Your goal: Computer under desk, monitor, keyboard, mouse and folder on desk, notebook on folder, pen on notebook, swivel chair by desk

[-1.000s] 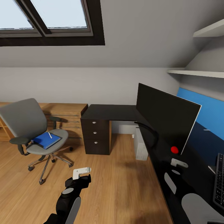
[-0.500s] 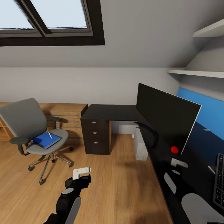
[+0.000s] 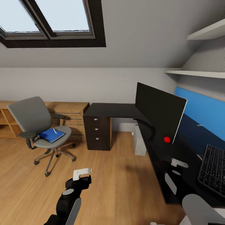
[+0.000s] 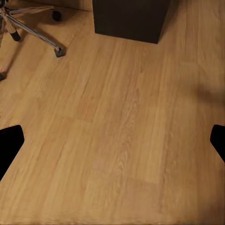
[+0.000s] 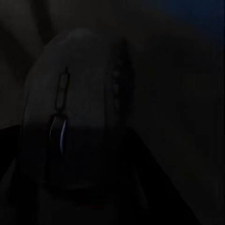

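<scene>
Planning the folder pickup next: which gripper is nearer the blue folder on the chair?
Left. The left gripper hangs over open floor, below and right of the folder in the head view. The right gripper is across the room, over the desk beside the monitor.

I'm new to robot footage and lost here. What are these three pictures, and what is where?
It is a simulated two-armed robot in an attic bedroom. The head view looks forward over both arms: the left gripper hangs over bare wood floor, the right gripper over the black desk. On the desk stand a monitor and a keyboard. A blue folder with a pen on top lies on the swivel chair. The left wrist camera shows floor between open fingers. The right wrist camera is very dark, showing a mouse close up.
</scene>
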`<state>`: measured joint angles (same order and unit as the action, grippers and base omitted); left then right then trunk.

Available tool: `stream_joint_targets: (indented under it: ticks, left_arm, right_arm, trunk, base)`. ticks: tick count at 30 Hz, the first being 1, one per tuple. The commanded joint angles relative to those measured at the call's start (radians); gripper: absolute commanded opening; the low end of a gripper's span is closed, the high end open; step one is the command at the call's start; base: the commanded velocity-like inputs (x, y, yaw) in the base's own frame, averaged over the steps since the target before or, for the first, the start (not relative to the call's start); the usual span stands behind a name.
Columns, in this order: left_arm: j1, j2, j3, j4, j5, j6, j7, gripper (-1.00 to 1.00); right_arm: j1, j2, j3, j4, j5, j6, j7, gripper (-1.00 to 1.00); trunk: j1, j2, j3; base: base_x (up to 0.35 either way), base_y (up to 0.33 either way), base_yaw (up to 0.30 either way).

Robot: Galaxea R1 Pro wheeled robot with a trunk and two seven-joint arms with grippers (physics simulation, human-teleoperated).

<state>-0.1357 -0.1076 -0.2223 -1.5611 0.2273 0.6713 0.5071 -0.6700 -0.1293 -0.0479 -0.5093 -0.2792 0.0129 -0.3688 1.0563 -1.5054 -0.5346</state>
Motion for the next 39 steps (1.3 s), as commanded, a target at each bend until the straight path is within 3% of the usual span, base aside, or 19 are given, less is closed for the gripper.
stream_joint_targets:
  ticks: [1, 8, 15, 17, 19, 23, 28, 29, 34, 36, 39]
  left_arm:
    - [-0.001, 0.000, -0.001, -0.001, 0.011, 0.002, 0.010, 1.00]
    - [-0.001, 0.000, 0.000, 0.004, 0.011, 0.002, 0.010, 1.00]
    - [-0.001, 0.000, 0.000, 0.010, 0.009, 0.001, 0.008, 1.00]
    - [-0.001, 0.000, 0.000, 0.011, 0.009, 0.001, 0.008, 1.00]
    - [-0.001, 0.000, 0.000, 0.011, 0.009, 0.001, 0.008, 1.00]
    - [-0.001, 0.000, 0.000, 0.012, 0.009, 0.000, 0.008, 1.00]
    - [-0.001, 0.000, 0.000, 0.015, 0.009, -0.001, 0.008, 1.00]
    - [-0.001, -0.001, -0.002, 0.038, 0.007, -0.001, 0.010, 1.00]
    - [-0.001, -0.003, -0.006, 0.050, 0.006, -0.002, 0.015, 1.00]
    - [-0.001, -0.004, -0.007, 0.053, 0.005, -0.002, 0.017, 1.00]
    - [-0.001, -0.003, -0.008, 0.053, 0.005, -0.002, 0.017, 1.00]
  right_arm:
    - [0.000, 0.000, 0.003, -0.002, -0.012, 0.000, -0.002, -1.00]
    - [0.000, 0.004, 0.012, -0.011, -0.014, -0.003, 0.007, -1.00]
    - [0.002, 0.035, 0.015, -0.046, -0.007, -0.004, 0.076, -1.00]
    - [0.002, 0.048, 0.025, -0.048, 0.002, -0.004, 0.081, -1.00]
    - [0.003, 0.064, 0.067, -0.049, 0.016, -0.004, 0.084, -1.00]
    - [0.004, 0.079, 0.115, -0.050, 0.025, -0.004, 0.086, -1.00]
    - [0.005, 0.101, 0.133, -0.051, 0.028, -0.004, 0.086, -1.00]
    - [0.006, 0.126, 0.137, -0.051, 0.029, -0.005, 0.086, -1.00]
    - [0.006, 0.165, 0.140, -0.051, 0.032, -0.004, 0.083, -1.00]
    - [0.006, 0.207, 0.155, -0.070, 0.032, -0.002, 0.079, -1.00]
    - [0.007, 0.231, 0.172, -0.081, 0.032, -0.002, 0.078, -1.00]
  trunk:
    - [-0.001, -0.001, -0.001]
    - [-0.001, -0.001, -0.001]
    - [-0.001, -0.001, -0.001]
    - [-0.001, -0.001, -0.001]
    - [-0.001, -0.001, -0.001]
    - [-0.001, -0.001, -0.001]
    - [-0.001, -0.001, -0.001]
    - [-0.001, -0.001, -0.001]
    - [-0.012, 0.020, 0.008]
    - [-0.020, 0.034, 0.015]
    - [-0.031, 0.055, 0.024]
  base:
    - [-0.335, 0.000, 0.000]
    - [-0.331, 0.030, 0.000]
    - [-0.146, 0.262, 0.000]
    - [-0.023, 0.315, 0.000]
    - [-0.011, 0.320, 0.000]
    - [-0.004, 0.325, 0.000]
    - [0.013, 0.277, 0.000]
    - [0.006, 0.049, 0.000]
    - [0.003, 0.022, 0.003]
    - [0.000, 0.003, 0.022]
    - [0.000, 0.001, 0.010]
